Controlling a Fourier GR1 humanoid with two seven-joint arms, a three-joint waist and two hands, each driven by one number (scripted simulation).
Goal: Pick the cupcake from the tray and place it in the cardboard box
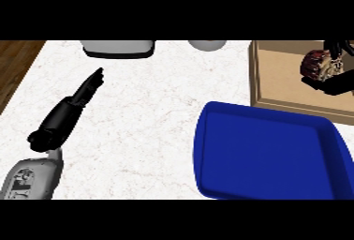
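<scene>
Cupcake (317,64) in right hand (336,77) over cardboard box (276,89), orientation unclear.

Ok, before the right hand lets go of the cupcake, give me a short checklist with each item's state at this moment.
1. Cupcake off the blue tray: ok, the tray holds nothing.
2. Cupcake within the cardboard box walls: ok, it shows over the box's floor near the right edge.
3. Right hand curled round the cupcake: ok.
4. Cupcake resting on the box floor: cannot tell, height above it does not show.
5. Cupcake upright: cannot tell, the hand hides much of it.
6. Left hand out of the way: ok, open over the counter, far from the box.
</scene>
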